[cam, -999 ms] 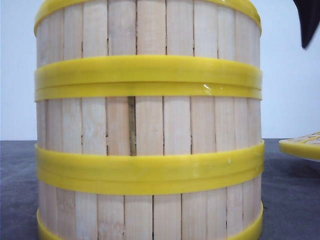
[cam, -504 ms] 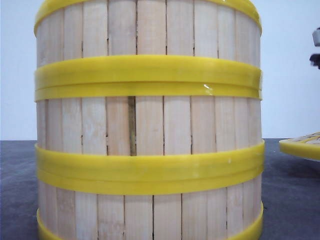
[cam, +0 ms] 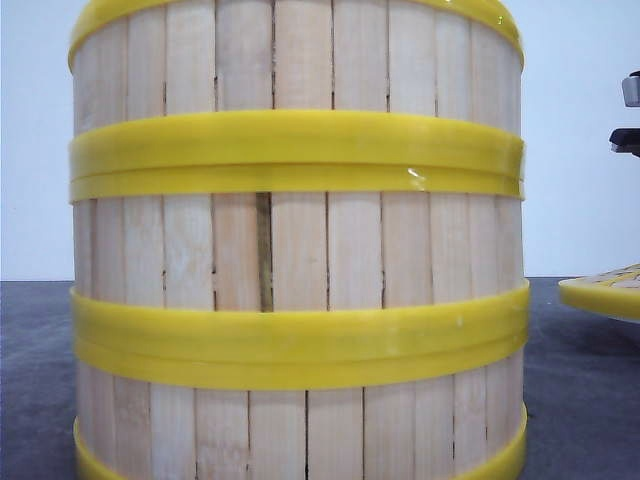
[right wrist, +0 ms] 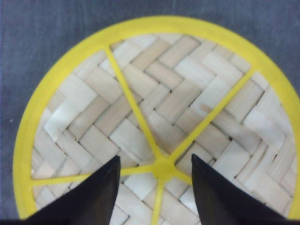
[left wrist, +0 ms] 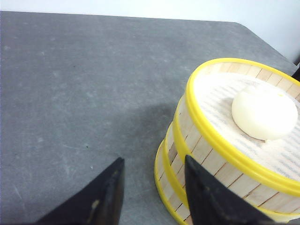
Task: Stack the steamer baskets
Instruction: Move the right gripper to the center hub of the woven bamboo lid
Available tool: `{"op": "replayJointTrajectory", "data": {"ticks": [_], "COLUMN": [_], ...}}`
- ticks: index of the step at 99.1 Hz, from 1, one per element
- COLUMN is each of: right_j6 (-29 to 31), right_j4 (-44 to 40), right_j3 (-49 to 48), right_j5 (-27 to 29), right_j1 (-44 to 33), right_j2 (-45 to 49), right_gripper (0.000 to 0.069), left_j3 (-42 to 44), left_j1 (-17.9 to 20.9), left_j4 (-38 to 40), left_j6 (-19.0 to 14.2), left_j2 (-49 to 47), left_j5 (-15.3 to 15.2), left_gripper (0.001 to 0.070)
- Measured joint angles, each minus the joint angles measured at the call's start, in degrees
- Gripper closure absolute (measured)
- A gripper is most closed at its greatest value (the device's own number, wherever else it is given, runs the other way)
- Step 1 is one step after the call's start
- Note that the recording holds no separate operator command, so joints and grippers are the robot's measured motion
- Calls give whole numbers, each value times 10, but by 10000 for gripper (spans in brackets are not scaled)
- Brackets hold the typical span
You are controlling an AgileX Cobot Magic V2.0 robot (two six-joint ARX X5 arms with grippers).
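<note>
Front view, stacked steamer baskets (cam: 297,250) cropped, lid (cam: 604,293) edge only

Three steamer baskets (cam: 297,250) stand stacked in one column on the grey worktop (left wrist: 79,84), counted by their slatted walls and the yellow bands between them in the front view; the left wrist view shows the same three tiers. One white bun (left wrist: 264,112) lies in the top basket, beyond the left gripper (left wrist: 152,187). One flat woven lid (right wrist: 154,122) with a yellow rim lies directly below the right gripper (right wrist: 154,185). Two grippers show, one per wrist view, each with two dark fingers spread apart.
</note>
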Motion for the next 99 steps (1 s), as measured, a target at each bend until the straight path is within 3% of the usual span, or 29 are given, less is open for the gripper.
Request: {"op": "replayJointTrajectory", "data": {"ticks": [24,47,69,90,99], "right_j6": [0,0,0,0,0], "right_j4": [-3,-4,-5,-2,-2], "right_j3": [0,0,0,1,1], "right_j5": [7,7,7,8,10], "right_j1": [0,0,0,0,0], "right_j2": [6,9,18,19,19], "right_gripper": [417,498,525,629,634], "left_j3": [0,0,0,0,0], "left_j1": [0,0,0,0,0], "left_j4": [0,0,0,0,0], "left_j6": [0,0,0,0,0], "left_j2": [0,0,0,0,0], "left_j5": [0,0,0,0,0], "left_gripper": [477,477,477,477,477]}}
